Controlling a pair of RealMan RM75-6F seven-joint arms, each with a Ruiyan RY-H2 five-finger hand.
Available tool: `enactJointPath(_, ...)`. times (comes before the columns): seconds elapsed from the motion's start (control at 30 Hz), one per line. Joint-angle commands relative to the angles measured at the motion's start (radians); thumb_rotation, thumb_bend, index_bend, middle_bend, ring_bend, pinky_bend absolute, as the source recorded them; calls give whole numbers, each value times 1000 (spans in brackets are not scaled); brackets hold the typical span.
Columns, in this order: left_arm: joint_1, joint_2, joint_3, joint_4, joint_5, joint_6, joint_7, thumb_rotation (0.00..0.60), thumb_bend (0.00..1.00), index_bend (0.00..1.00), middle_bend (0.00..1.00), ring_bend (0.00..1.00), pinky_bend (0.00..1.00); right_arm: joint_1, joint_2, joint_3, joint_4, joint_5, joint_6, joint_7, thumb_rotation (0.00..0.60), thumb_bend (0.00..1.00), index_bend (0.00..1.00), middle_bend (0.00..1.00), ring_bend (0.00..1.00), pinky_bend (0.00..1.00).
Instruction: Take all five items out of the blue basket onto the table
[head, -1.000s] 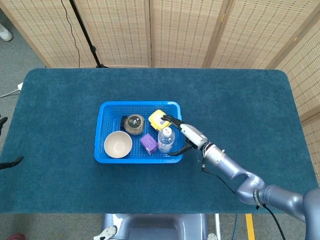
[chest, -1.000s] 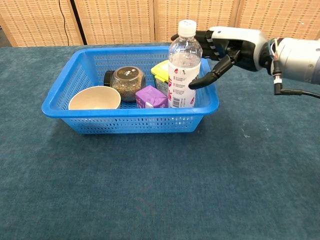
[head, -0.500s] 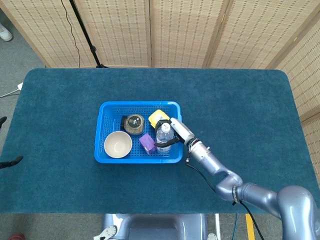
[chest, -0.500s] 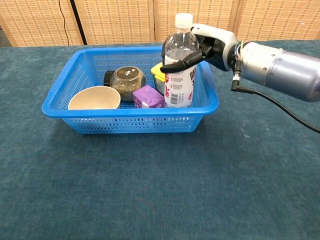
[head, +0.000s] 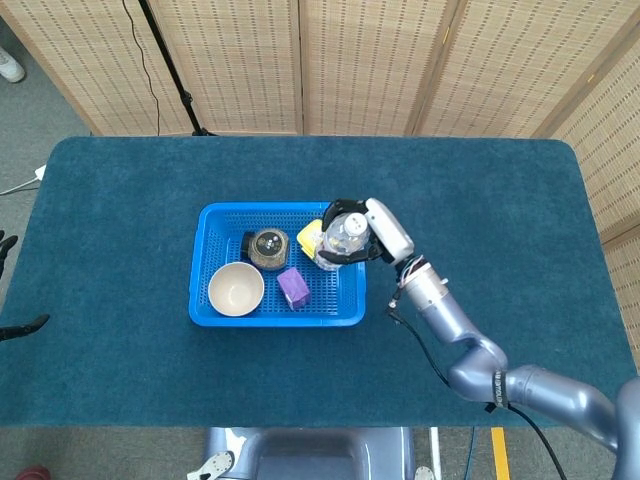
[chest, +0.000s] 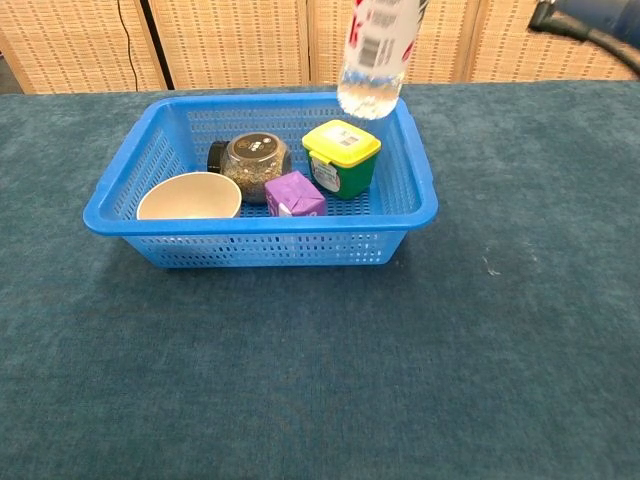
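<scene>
teal carpeted table (head: 500, 220) fronts woven screens (head: 370, 60); right hand (head: 375, 235) grips water bottle (head: 342, 238).

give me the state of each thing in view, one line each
water bottle: lifted clear above the basket, held by the right hand, cap on
right hand: grips the bottle
blue basket: on the table, four items inside
bowl: upright in the basket, looks empty
jar: on its side in the basket, lid on
purple carton: in the basket, closed
yellow-lidded tub: upright in the basket, lid on
left hand: open, at the far left edge of view
</scene>
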Motion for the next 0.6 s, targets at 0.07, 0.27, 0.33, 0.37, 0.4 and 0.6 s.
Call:
enactJointPath(0.07, 5, 3, 6, -5, 14, 5, -7, 600, 0, 0, 0, 0, 0, -54, 127, 52, -79, 65, 15, -61, 600, 247, 604, 632, 527, 600)
enactJointPath(0.27, 9, 0, 14, -10, 30, 11, -1, 600, 0, 0, 0, 0, 0, -98, 195, 18, -57, 99, -25, -73, 600, 248, 601, 632, 527, 600)
enactJointPath(0.33, 8, -3, 17, -8, 32, 8, 2, 600, 0, 0, 0, 0, 0, -106, 194, -9, -23, 98, -47, -74, 600, 248, 600, 631, 527, 600)
enactJointPath(0.37, 7, -4, 18, -7, 31, 6, 4, 600, 0, 0, 0, 0, 0, -109, 190, -24, -4, 95, -57, -70, 600, 248, 600, 631, 527, 600)
enactJointPath(0.4, 6, -6, 18, -5, 29, 2, 5, 600, 0, 0, 0, 0, 0, -113, 185, -41, 16, 90, -68, -66, 600, 248, 600, 630, 527, 600)
enactJointPath(0.6, -2, -14, 21, 2, 20, -18, 14, 600, 0, 0, 0, 0, 0, -119, 113, -116, 137, 54, -103, -25, 600, 217, 544, 571, 440, 559)
